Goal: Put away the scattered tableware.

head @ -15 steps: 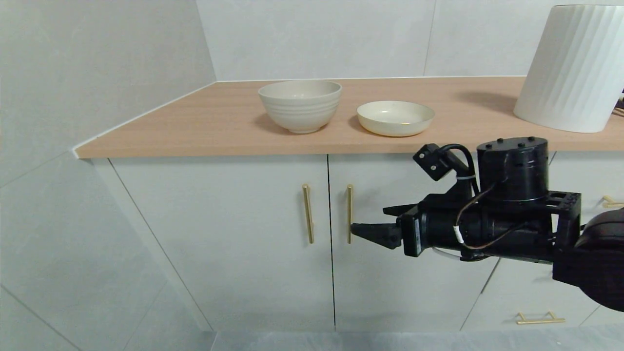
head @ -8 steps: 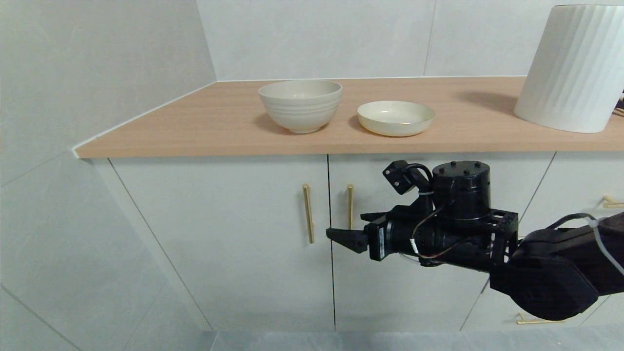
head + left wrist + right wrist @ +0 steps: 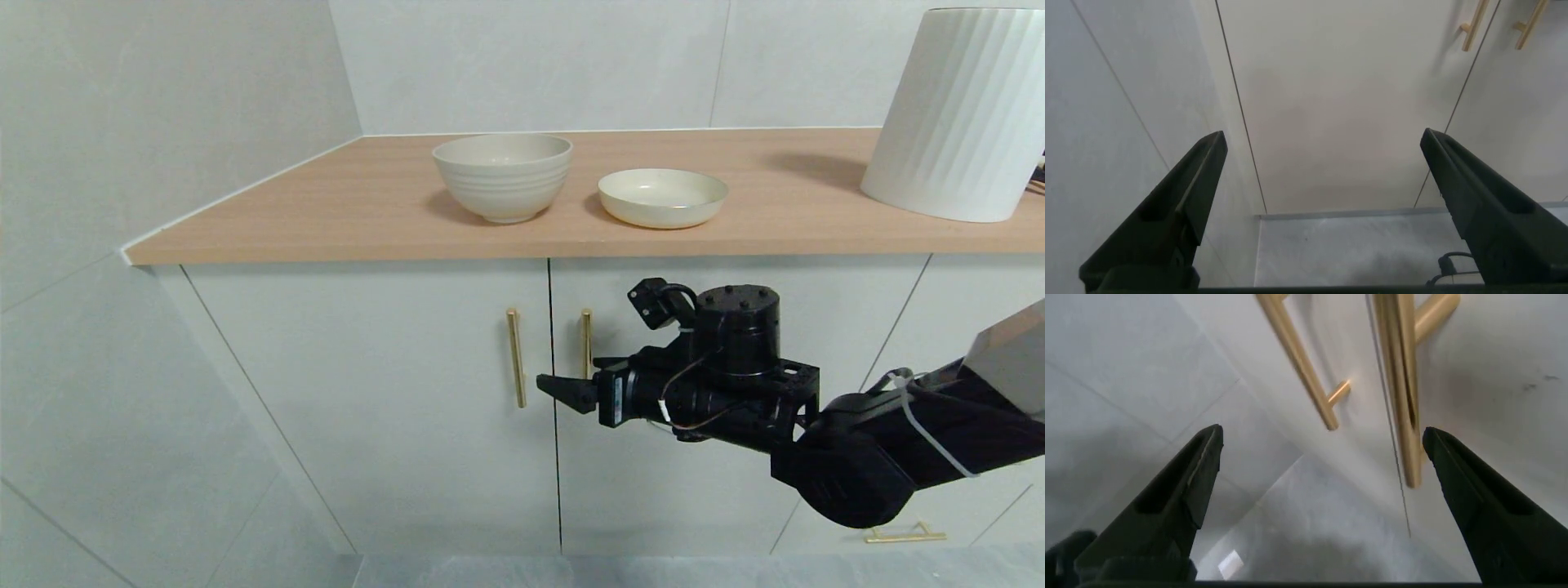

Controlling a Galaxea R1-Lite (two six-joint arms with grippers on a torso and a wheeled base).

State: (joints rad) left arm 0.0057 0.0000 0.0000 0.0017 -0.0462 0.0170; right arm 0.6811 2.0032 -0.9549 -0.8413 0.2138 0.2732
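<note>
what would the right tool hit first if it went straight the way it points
Probably the right door's gold handle, which sits between the right tool's open fingers, or the cabinet front behind it; depth is unclear.

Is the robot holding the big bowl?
No, the right gripper is open by a cupboard handle; the big bowl sits on the counter.

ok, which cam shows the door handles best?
Right wrist view: both door handles close up, framed by the open right hand. Head view has them whole but small, one partly behind that hand. Left wrist view: far off, cut short.
</note>
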